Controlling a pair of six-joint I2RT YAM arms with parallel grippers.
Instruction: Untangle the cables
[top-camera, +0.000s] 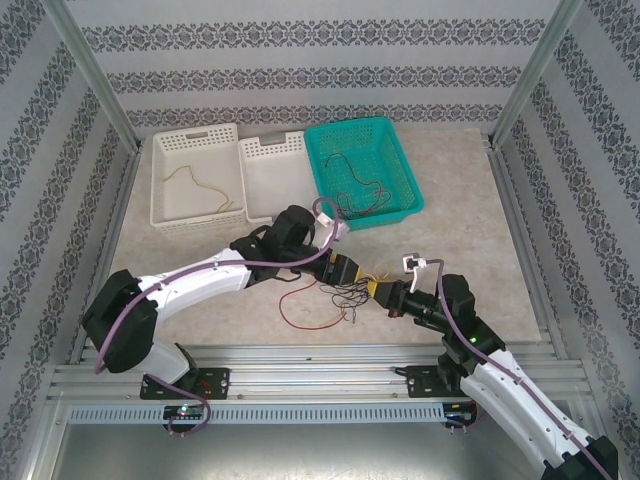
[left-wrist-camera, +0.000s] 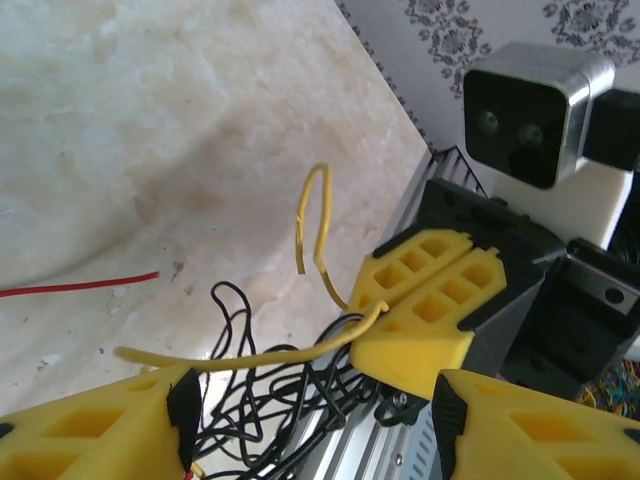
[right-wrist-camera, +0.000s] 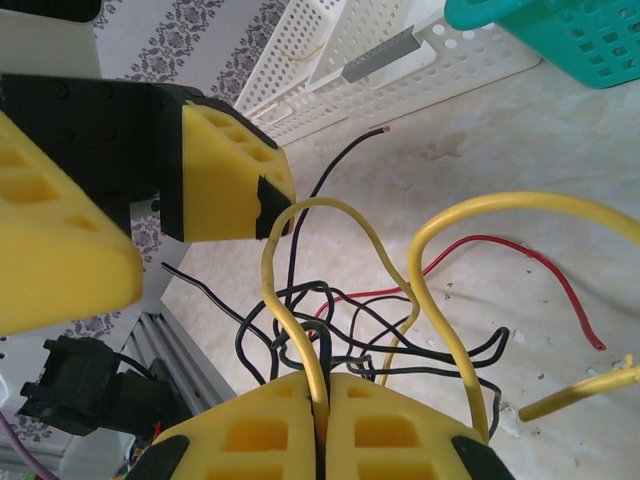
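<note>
**Time to pull apart**

Top view: the cables (top-camera: 345, 293) hang in a knot above the tabletop (top-camera: 470, 250), between the left hand (top-camera: 350, 272) and the right hand (top-camera: 380, 288).

Left wrist view: the left hand is partly open and seems to hold nothing. Black wires (left-wrist-camera: 262, 392) hang below it.

Right wrist view: the right hand is squeezed tight on a yellow wire (right-wrist-camera: 313, 365). A red wire (right-wrist-camera: 490, 239) lies loose behind.

I think the yellow wire is being freed. Next, the left hand should pinch the black wires, then both hands should pull apart slowly.
</note>
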